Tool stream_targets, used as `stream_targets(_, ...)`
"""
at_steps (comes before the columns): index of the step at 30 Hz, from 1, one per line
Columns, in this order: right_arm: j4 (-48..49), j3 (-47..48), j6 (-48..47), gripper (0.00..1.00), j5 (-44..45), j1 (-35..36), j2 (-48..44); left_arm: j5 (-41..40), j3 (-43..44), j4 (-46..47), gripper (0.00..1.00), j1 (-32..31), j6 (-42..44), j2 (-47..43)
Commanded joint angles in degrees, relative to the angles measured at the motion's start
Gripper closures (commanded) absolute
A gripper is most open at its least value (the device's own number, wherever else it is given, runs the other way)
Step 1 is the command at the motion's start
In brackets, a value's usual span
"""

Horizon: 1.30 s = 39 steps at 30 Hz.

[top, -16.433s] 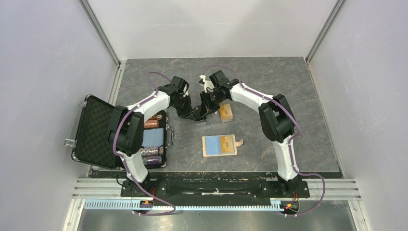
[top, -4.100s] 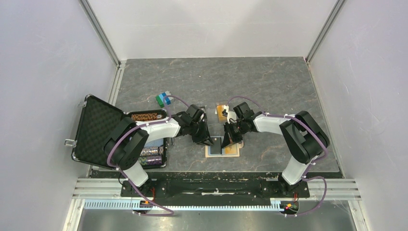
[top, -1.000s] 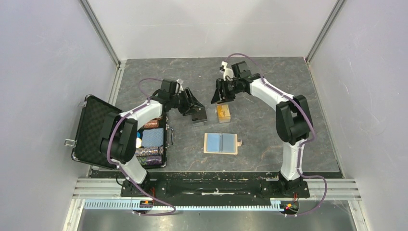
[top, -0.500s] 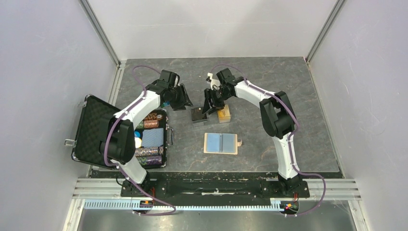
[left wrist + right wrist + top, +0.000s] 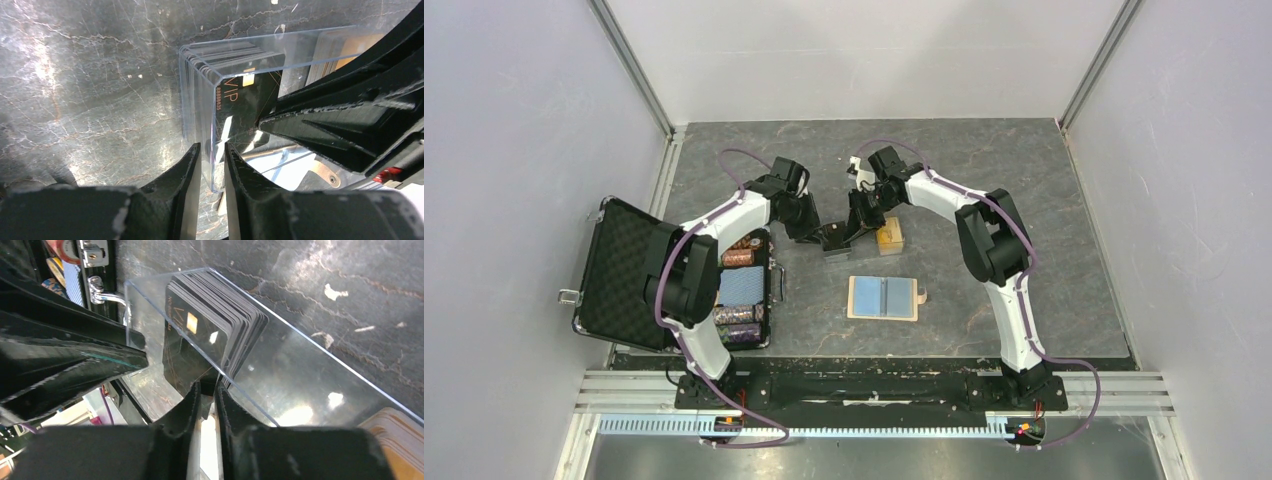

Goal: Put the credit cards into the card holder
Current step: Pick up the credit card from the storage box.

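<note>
Left claw [image 5: 212, 165] pinches the clear box's wall [image 5: 200, 107]; right claw [image 5: 206, 395] apparently nips one stiff, slippery black card [image 5: 192, 340] by its edge.

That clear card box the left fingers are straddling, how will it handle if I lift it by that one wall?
The clear box looks like rigid, glossy plastic, so its thin wall may slip out of the left gripper. The black cards stand stacked at one end, so it would probably tilt, and they could slide.

Grey marbled table [image 5: 1024, 200], pale walls [image 5: 514, 150]
</note>
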Motion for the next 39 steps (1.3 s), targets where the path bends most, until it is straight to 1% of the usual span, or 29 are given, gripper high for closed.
stream_targets(1, 2.83, 1.78, 1.91, 0.96, -2.35, 0.54, 0.92, 1.71, -0.64, 2.76, 0.72, -0.92, -0.71, 0.56)
stream_targets(2, 3.18, 1.77, 2.40, 1.00, -2.59, 0.55, 0.89, 1.68, -0.83, 2.77, 0.74, -0.99, -0.66, 0.58)
stream_targets(7, 4.07, 1.36, 3.79, 1.00, -2.87, 0.53, -0.01, 1.15, -1.28, 2.67, 0.78, -0.99, -0.66, 0.33)
stream_targets(15, 2.54, -0.13, 2.37, 1.00, 1.50, 0.50, -2.65, -0.85, -1.13, 1.03, 0.82, -0.95, -0.14, 0.38)
stream_targets(17, 2.35, -0.43, 2.04, 0.95, 2.27, 0.50, -3.41, -1.19, -1.05, 0.60, 0.83, -0.97, -0.21, 0.62)
stream_targets(19, 2.14, -0.73, 1.89, 0.81, 2.89, 0.54, -3.77, -1.18, -0.96, 0.39, 0.84, -0.98, -0.29, 0.96)
stream_targets(20, 2.26, -0.92, 1.75, 0.80, 3.01, 0.62, -3.91, -1.17, -0.95, 0.39, 0.84, -0.98, -0.25, 1.00)
stream_targets(21, 2.19, -1.04, 1.57, 0.80, 3.05, 0.62, -3.84, -1.17, -0.96, 0.40, 0.85, -1.01, -0.18, 1.01)
stream_targets(23, 2.01, -1.14, 1.36, 0.85, 2.95, 0.60, -3.41, -1.34, -0.95, 0.39, 0.85, -0.99, -0.07, 1.07)
stream_targets(27, 1.92, -0.97, 1.36, 0.99, 3.13, 0.89, -3.45, -1.49, -0.96, 0.21, 0.85, -0.96, 0.17, 1.26)
stream_targets(32, 0.22, 0.60, 0.87, 1.00, 5.32, 1.24, -4.28, -1.71, -1.13, 0.21, 0.86, -0.94, 0.20, 1.54)
stream_targets(39, -4.62, 4.28, -1.90, 1.00, 9.52, 2.11, -4.85, -1.75, -1.18, 0.21, 0.88, -0.96, 0.22, 1.96)
